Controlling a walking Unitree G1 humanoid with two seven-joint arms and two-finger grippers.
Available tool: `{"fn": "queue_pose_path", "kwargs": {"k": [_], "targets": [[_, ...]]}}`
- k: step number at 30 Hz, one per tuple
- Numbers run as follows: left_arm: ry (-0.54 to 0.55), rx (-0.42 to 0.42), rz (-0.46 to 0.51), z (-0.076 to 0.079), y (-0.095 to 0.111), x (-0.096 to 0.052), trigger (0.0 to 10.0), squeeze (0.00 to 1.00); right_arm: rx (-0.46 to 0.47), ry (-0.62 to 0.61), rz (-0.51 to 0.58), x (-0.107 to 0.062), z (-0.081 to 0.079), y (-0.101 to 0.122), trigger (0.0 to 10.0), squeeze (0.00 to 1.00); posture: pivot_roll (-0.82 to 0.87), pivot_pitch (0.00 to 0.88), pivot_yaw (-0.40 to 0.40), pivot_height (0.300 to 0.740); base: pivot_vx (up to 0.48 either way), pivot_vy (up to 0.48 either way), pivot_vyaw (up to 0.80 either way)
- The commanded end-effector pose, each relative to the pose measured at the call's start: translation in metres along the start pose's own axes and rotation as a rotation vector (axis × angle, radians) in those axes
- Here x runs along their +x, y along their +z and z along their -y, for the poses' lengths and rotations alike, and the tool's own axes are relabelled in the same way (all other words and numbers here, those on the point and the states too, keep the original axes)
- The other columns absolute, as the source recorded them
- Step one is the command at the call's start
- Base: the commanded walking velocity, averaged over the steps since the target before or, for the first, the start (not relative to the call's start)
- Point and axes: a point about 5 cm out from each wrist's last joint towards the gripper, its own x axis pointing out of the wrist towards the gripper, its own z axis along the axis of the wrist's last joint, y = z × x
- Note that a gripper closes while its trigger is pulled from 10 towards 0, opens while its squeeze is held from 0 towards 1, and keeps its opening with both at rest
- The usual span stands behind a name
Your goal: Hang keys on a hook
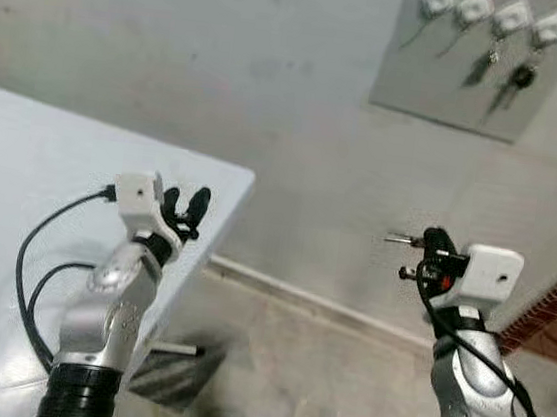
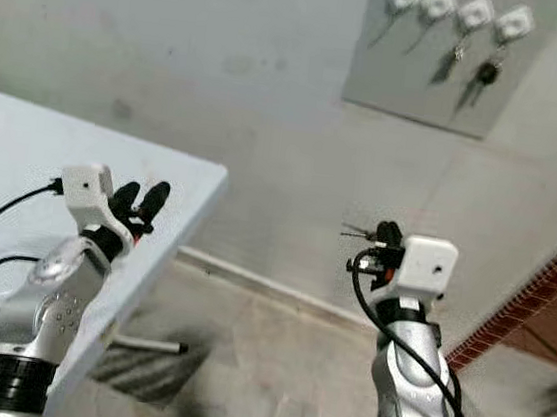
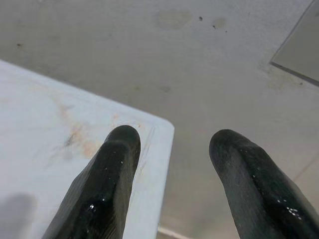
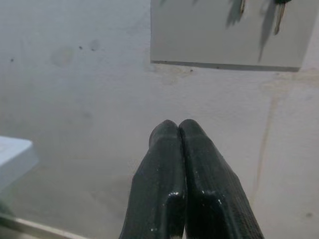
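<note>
Grey wall ahead, grey board (image 1: 481, 66) mounted high on it with 4 white hooks (image 1: 496, 14) in a row; 2 of them on the right carry hanging keys (image 1: 515, 79), the others look to hold something thin, too blurred to tell. White worktop (image 1: 21, 169) at left. Left gripper (image 1: 186, 202) raised over the worktop corner, fingers (image 3: 107, 174) spread wide, nothing between them. Right gripper (image 1: 427, 248) raised below the board, fingers pressed together, pinching a key (image 1: 403, 241) that sticks out sideways.
</note>
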Motion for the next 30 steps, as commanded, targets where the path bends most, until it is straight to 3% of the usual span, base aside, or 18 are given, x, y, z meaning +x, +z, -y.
{"fn": "queue_pose_path", "kwargs": {"k": [1,15,30], "targets": [[-0.026,0.003,-0.01,0.009,-0.0012,0.002,10.0,0.0,-0.009,-0.024,0.007,-0.0008,0.0076,0.0029,10.0,0.0,0.02,0.093,-0.006,0.74,0.401,0.0,0.0],[-0.037,0.035,-0.024,0.0123,-0.0037,0.0031,10.0,0.0,-0.003,-0.019,0.009,0.0009,0.0065,0.0028,10.0,0.0,0.03,0.079,-0.01,0.74,0.321,0.0,0.0],[-0.041,0.059,-0.025,0.0142,-0.0041,0.0038,10.0,0.0,-0.005,-0.013,0.012,0.0022,0.006,0.0039,10.0,0.0,0.02,0.076,-0.014,0.74,0.281,-0.308,0.0]]}}
